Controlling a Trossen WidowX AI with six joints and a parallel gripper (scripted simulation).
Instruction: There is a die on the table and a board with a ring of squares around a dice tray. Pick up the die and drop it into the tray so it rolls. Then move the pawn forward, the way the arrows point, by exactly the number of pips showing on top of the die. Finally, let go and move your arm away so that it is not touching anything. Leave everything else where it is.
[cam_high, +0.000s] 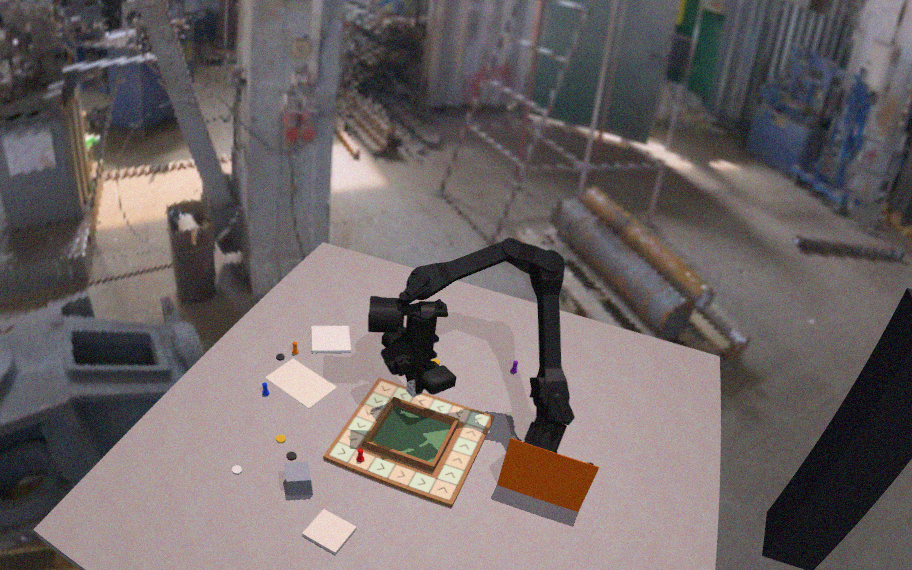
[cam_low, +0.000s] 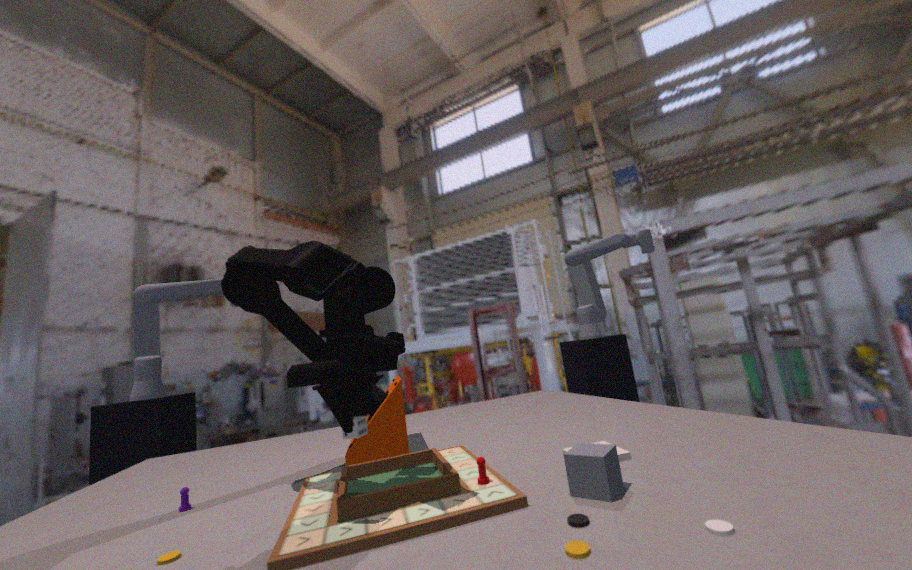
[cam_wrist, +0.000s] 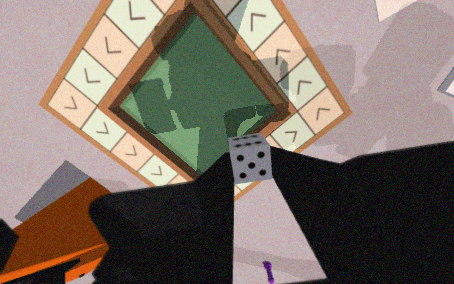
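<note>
My gripper (cam_high: 415, 389) (cam_low: 357, 428) (cam_wrist: 247, 155) is shut on the grey-white die (cam_low: 361, 426) (cam_wrist: 251, 159), holding it in the air above the board. The die face toward the wrist camera shows five pips. The board (cam_high: 422, 481) (cam_low: 346, 531) (cam_wrist: 92, 77) has a ring of arrowed squares around the wooden tray with a green floor (cam_high: 413, 436) (cam_low: 396, 498) (cam_wrist: 200, 90). The tray holds nothing but shadows. The red pawn (cam_high: 360, 456) (cam_low: 482, 471) stands upright on a square near the board's left corner in the top view; the wrist view does not show it.
An orange wedge-shaped block (cam_high: 548, 473) (cam_low: 386, 436) stands right of the board. A grey cube (cam_high: 297, 480) (cam_low: 593, 472) stands left. Purple (cam_high: 513, 367) (cam_low: 184, 500) (cam_wrist: 269, 272), blue (cam_high: 264, 389) and orange (cam_high: 294, 348) pawns, flat discs and pale cards lie around.
</note>
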